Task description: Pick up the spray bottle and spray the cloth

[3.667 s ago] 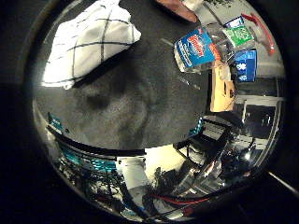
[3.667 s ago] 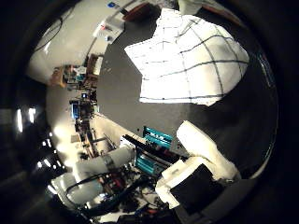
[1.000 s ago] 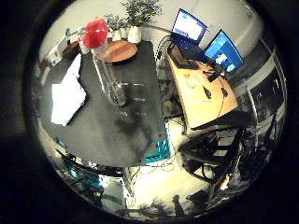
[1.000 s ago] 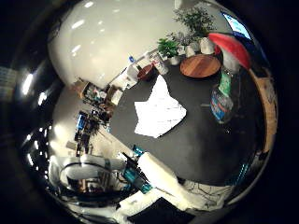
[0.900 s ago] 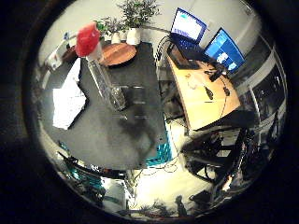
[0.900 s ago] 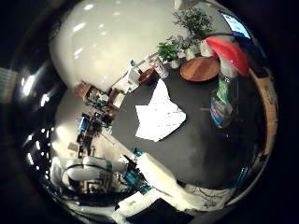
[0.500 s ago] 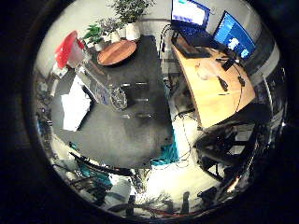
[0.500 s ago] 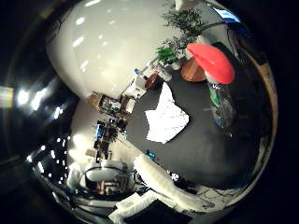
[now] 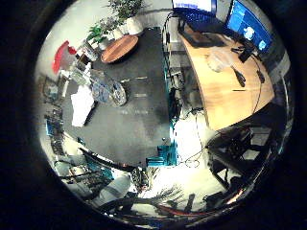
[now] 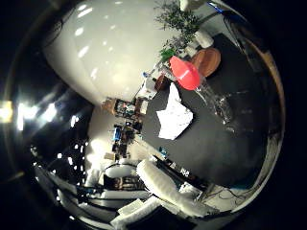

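Camera farther than before | spray bottle (image 10: 201,84) beside cloth (image 10: 173,117) | black table (image 9: 139,120)

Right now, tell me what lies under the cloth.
The cloth lies crumpled on the black tabletop, beside the spray bottle. Only dark table shows around its edges; whatever its folds cover is hidden.

Only white segments of the robot hand (image 10: 163,189) and arm were seen, at the edge of the thumb side palm view. Its palm was turned toward the bench (image 10: 211,143) far below. The finger pose could not be made out.
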Available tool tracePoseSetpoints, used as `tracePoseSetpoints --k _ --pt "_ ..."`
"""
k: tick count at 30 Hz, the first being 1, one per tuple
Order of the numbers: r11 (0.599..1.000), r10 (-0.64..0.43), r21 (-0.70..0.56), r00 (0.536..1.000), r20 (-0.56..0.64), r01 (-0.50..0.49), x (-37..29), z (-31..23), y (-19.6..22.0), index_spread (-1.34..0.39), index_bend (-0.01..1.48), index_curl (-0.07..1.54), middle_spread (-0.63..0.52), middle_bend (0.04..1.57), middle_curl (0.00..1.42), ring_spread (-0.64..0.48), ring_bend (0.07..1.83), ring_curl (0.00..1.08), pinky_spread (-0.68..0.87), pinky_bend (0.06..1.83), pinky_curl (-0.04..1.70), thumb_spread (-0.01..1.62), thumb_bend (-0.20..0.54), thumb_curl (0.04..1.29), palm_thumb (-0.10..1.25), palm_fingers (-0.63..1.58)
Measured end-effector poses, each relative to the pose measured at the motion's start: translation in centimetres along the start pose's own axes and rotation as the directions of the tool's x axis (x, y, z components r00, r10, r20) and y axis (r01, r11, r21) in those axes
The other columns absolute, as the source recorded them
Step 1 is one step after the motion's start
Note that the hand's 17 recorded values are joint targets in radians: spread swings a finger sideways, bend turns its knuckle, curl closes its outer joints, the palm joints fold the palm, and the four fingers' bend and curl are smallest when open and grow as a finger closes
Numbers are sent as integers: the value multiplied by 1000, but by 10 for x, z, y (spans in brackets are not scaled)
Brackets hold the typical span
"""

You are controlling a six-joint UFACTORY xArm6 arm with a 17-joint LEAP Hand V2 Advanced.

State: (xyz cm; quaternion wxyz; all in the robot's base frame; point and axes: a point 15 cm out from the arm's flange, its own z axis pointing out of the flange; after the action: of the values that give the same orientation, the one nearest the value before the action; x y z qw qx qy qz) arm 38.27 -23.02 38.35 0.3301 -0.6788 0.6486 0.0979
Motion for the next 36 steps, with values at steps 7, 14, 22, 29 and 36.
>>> tracePoseSetpoints --k 7,14,22,29,36 --pt "998 -37 -43 997 70 40 13 -1 3 -304 152 260 111 190 307 174 217 265 405 344 339 1092 -21 263 413 -5" --pt "996 -56 -66 991 119 64 21 5 5 -301 152 255 126 195 312 174 221 267 421 363 336 1080 -23 265 408 -5" --pt "996 -83 -17 981 178 88 19 15 -7 -291 153 253 103 198 325 174 230 271 418 365 328 1076 -20 270 430 28" --pt "989 -134 93 964 231 115 11 12 -29 -290 149 248 74 219 335 161 254 278 431 376 325 1089 -16 283 497 80" --pt "981 -158 143 964 215 129 19 16 -39 -289 147 248 63 221 337 158 266 275 439 392 322 1098 -22 280 509 86"
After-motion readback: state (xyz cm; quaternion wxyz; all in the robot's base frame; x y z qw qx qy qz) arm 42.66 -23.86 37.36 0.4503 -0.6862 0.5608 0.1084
